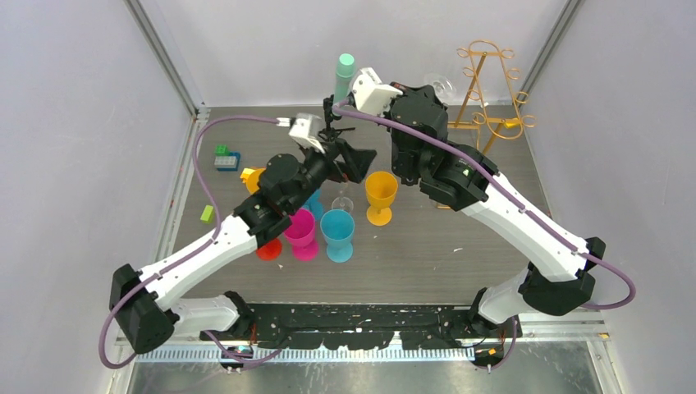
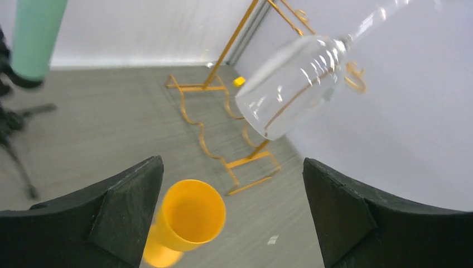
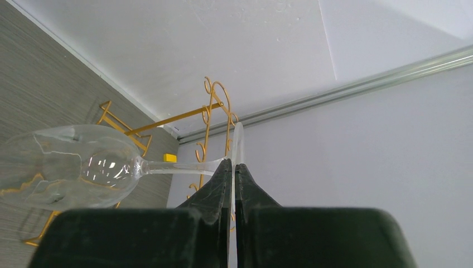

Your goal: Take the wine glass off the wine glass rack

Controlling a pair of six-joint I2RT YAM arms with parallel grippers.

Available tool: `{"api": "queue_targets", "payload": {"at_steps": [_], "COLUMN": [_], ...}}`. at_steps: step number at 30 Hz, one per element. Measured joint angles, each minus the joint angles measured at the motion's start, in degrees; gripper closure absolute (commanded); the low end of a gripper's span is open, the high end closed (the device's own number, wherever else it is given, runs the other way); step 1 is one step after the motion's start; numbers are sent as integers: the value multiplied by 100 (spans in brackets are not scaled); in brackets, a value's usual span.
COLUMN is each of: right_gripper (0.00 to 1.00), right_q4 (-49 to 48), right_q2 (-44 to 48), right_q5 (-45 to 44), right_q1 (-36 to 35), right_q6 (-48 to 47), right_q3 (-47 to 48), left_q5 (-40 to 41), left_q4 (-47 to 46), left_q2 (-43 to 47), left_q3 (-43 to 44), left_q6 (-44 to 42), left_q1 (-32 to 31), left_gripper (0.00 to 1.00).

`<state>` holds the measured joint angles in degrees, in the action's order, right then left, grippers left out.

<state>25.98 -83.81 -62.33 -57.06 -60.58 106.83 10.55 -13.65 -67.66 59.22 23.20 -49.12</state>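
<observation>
Landmark: the wine glass rack (image 1: 492,90), a gold wire frame, stands at the far right corner of the table (image 1: 460,246).
Right arm: stretched from its base up and back toward the rack. The elbow is bent and the wrist is raised just to the rack's left.
Right gripper (image 3: 233,167): the fingers are pinched nearly together on the flat foot of the wine glass (image 3: 78,164), which shows edge-on between the pads.
Wine glass: held in the air, hanging upside down, with its stem running away from the fingers. Its bowl points down, just left of the rack's top.
Contact with rack: the top view shows the glass beside the frame. The wrist views overlap glass and wire, so I cannot say for sure that the foot is clear of the hooks.
Left arm: folded toward the table's middle, well left of the rack and nearer the bases, with its wrist turned to face the rack.
Left gripper (image 2: 231,167): jaws spread wide with nothing between them, looking up at the glass bowl.
Yellow goblet (image 2: 187,218): upright on the table below the left gripper, on the near left side of the rack.
Mint-green cylinder (image 1: 345,74): upright on a black stand at the back, well left of the rack.
</observation>
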Motion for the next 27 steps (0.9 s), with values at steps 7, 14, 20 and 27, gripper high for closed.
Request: {"api": "queue_targets", "payload": {"at_steps": [7,14,20,27], "right_gripper": [100,100,100,100], "right_q4": [234,542,643,682], "right_q2": [0,0,46,57], "right_q5": [-46,-13,15,92], "right_q1": [-22,-46,-74,-74], "right_q6": [264,638,826,979], "right_q3": [94,354,518,522], "left_q5": [-1386,-2529,-2938,-3112], "left_q4": [-885,-2212,-2997,-3936], "left_q2": [-455,-1703,-2308,-2476], "left_q3": [-369,-286,-179,-111], "left_q6": [3370,5340,6328,6981], "left_q1": [1266,1425,1425,1405], "left_gripper": [3,4,4,8]}}
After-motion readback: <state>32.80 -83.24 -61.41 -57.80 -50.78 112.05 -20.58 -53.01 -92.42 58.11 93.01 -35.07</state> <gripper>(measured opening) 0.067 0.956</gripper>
